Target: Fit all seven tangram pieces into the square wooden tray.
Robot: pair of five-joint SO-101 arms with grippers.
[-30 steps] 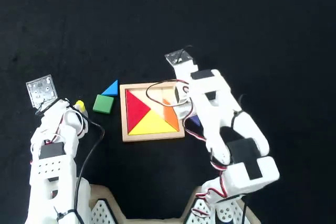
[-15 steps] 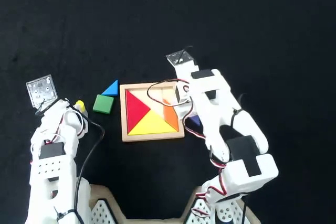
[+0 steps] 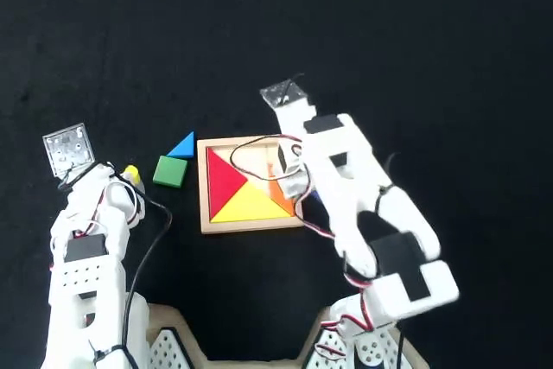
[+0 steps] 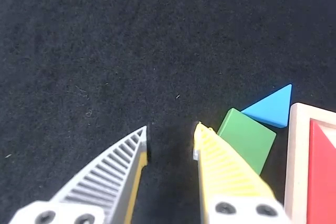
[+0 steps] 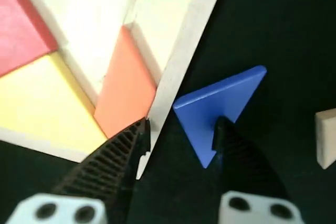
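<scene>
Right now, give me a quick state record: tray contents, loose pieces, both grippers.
tray: square wooden tray, partly filled
in tray: red triangle, yellow triangle, orange piece
loose, left arm's side: green square, light blue triangle
loose, right arm's side: dark blue triangle, close to the tray rim
left gripper: open, over the cloth beside the green square
right gripper: open, one finger at the tray edge, the other over the dark blue triangle

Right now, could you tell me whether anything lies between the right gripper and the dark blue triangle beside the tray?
Nothing visible does. The right gripper, open, hangs directly over the dark blue triangle, which lies on the cloth beside the tray.
</scene>
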